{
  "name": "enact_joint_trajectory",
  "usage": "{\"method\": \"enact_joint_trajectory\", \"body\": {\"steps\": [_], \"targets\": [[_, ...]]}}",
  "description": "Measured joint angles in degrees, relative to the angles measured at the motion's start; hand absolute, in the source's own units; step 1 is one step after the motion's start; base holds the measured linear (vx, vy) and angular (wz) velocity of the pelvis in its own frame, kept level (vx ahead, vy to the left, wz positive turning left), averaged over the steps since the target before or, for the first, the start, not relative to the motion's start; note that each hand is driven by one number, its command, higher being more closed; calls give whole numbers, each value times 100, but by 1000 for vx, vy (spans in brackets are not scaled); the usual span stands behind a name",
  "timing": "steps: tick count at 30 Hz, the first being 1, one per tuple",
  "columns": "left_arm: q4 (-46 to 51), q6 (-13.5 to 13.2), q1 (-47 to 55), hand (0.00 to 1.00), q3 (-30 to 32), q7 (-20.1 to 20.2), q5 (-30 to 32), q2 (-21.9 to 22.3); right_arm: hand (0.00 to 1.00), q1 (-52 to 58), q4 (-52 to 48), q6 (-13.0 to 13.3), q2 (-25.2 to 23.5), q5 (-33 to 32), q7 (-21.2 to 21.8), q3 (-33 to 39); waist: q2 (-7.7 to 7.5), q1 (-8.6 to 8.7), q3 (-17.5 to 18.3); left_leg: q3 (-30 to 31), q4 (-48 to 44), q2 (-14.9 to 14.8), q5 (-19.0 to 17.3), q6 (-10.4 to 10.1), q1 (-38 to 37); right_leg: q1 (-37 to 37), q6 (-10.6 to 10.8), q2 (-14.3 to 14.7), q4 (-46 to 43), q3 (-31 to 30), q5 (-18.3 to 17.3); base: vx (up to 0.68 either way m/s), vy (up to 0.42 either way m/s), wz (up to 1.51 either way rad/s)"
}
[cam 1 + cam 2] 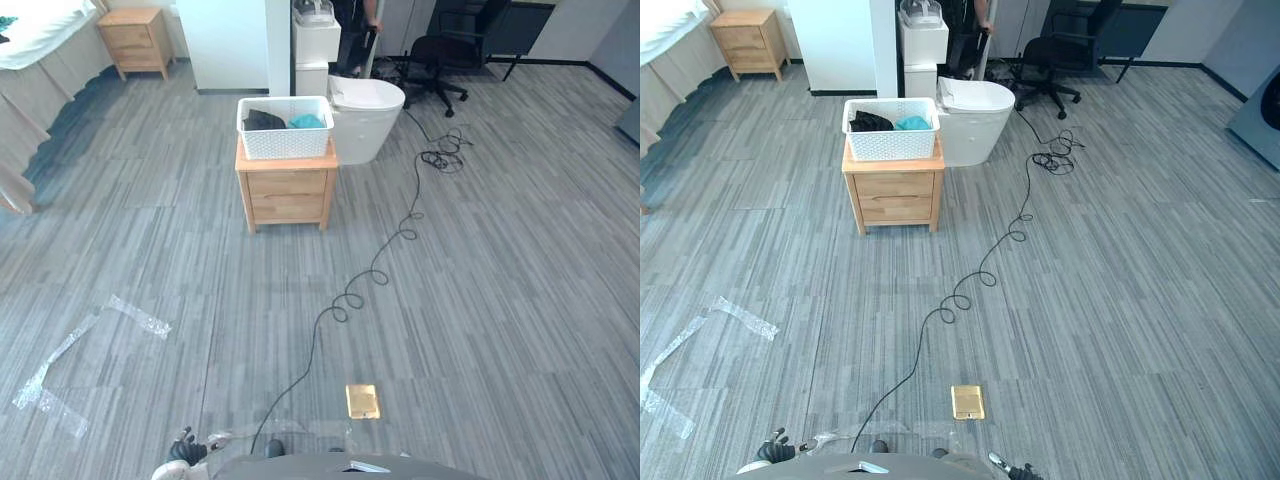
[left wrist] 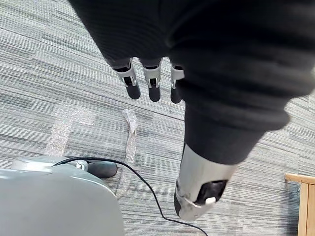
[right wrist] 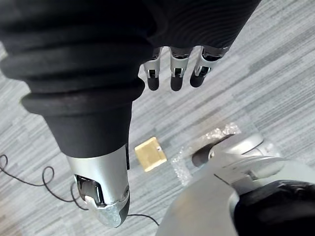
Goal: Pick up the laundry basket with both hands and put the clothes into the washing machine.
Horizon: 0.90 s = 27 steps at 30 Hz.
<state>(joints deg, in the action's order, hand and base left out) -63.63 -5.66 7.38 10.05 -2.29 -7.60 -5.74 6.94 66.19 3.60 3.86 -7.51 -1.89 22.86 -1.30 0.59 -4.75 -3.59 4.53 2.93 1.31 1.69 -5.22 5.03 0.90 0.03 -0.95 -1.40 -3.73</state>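
Nightstand [image 1: 287,185] stood well ahead, basket [image 1: 286,128] on top, clothes [image 1: 306,121] inside. Left hand [image 2: 152,86] and right hand [image 3: 174,76] hung relaxed, empty. Best approach: walk up square, stop close, grip opposite rims evenly.

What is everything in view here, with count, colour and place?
bed: one, white, far left
far nightstand: one, light wood, beside the bed
nearer nightstand: one, light wood, mid-floor
basket: one, white, on the nearer nightstand
clothes: few, dark and teal, in the basket
toilet: one, white, just beyond the basket
office chair: one, black, far right
person: one, dark clothes, behind the toilet
floor plate: one, brass, near floor
tape: clear strips, floor, left
left hand: one, black and silver, empty, over floor
right hand: one, black and silver, empty, near the floor plate
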Motion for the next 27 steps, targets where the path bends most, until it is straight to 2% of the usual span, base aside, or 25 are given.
{"method": "enact_joint_trajectory", "body": {"steps": [9,15,20,27], "targets": [[-3,-19,-51,0,-125,8,0,32,0,-66,-5,13,9,0,1,-18,101,12,-107,-42,45,-7,37,-28,-87,78,51,4,47,-4,18,-52,-23,-1],[-2,-61,-95,0,-128,2,-4,18,0,-70,-4,18,6,1,-2,-80,59,4,-138,-50,47,1,25,-46,-60,97,88,-6,180,18,73,-38,-19,0],[-3,-75,-96,0,-126,-3,-3,-8,0,-96,4,16,-7,1,-2,-91,13,1,-176,-49,46,7,45,-13,-11,107,28,-10,233,31,150,8,-14,0],[-7,-113,-97,0,-122,-5,-3,-9,0,-109,9,16,-8,2,-3,-89,9,8,-193,-50,46,4,51,-20,-21,120,30,-10,227,47,151,-1,-32,1]]}}
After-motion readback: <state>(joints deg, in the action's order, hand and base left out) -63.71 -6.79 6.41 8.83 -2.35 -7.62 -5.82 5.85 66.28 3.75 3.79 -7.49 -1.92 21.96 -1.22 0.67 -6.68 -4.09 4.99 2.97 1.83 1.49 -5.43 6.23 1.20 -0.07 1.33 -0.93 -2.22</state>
